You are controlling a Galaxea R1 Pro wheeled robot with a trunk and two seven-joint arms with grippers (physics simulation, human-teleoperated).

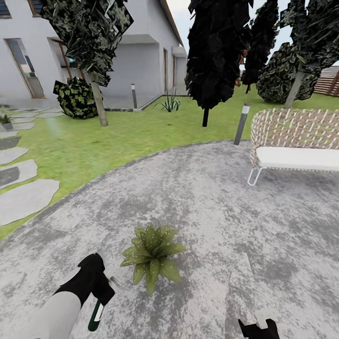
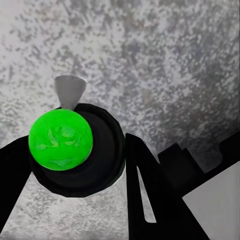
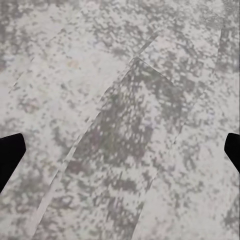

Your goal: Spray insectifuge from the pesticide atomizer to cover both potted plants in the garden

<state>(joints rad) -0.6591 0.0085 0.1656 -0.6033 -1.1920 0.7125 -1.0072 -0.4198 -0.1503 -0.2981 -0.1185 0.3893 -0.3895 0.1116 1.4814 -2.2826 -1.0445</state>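
One potted plant [image 1: 151, 256], a low rosette of pointed green leaves, stands on the grey paved circle [image 1: 197, 197] of the garden, just ahead of me. Fine whitish specks of insectifuge [image 1: 162, 234] dot its leaves. My left gripper [image 1: 100, 291] is beside the plant on its left, shut on the pesticide atomizer [image 1: 96, 316], whose dark green bottle hangs below the fingers. In the left wrist view, the atomizer [image 2: 80, 150] shows its bright green mark [image 2: 60, 140] and pale nozzle [image 2: 69, 92] between black fingers [image 2: 150, 190]. My right gripper [image 1: 258, 328] [image 3: 120, 150] is open over bare paving.
A woven bench with a white cushion [image 1: 294, 141] stands at the right of the circle, with a bollard lamp [image 1: 241, 123] beside it. Lawn [image 1: 94, 146], stepping stones [image 1: 23, 200], trees [image 1: 214, 52], a leafy shrub [image 1: 75, 98] and the house [image 1: 141, 52] lie beyond.
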